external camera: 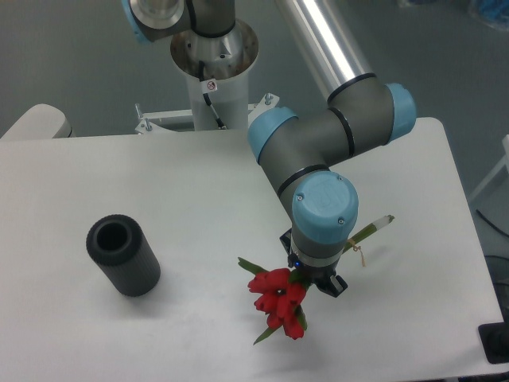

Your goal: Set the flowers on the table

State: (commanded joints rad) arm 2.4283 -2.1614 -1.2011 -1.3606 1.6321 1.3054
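Table (159,191) is white on grey floor; we see a black cylinder (124,255) left. Flowers (280,302) poke from under the gripper (314,280); it is holding them.

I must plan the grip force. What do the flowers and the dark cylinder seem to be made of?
The flowers: probably artificial, fabric or plastic; the red is uniform and matte. The dark cylinder: perhaps foam or rubber; it is dull black with no shine, thick-walled and hollow. Neither is certain from this view.
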